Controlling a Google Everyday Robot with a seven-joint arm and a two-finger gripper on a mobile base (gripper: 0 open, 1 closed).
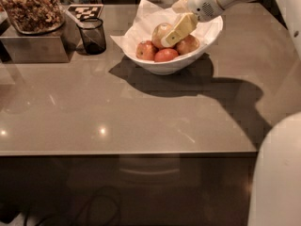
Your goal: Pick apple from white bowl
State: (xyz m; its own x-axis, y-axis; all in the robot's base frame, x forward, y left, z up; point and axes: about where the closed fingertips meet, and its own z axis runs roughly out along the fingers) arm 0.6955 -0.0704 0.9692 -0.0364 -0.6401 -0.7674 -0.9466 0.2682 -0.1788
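You are moving the open gripper [171, 36] down to the apple [158, 32] in the bowl [164, 69] for grabbing; it is not squeezing yet.

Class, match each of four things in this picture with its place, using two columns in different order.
1 apple; 2 gripper; 3 dark glass cup; 4 white bowl
A left of the bowl; B on the table; C at the apple, over the bowl; D in the bowl, among smaller red apples
Pairs: 1-D; 2-C; 3-A; 4-B
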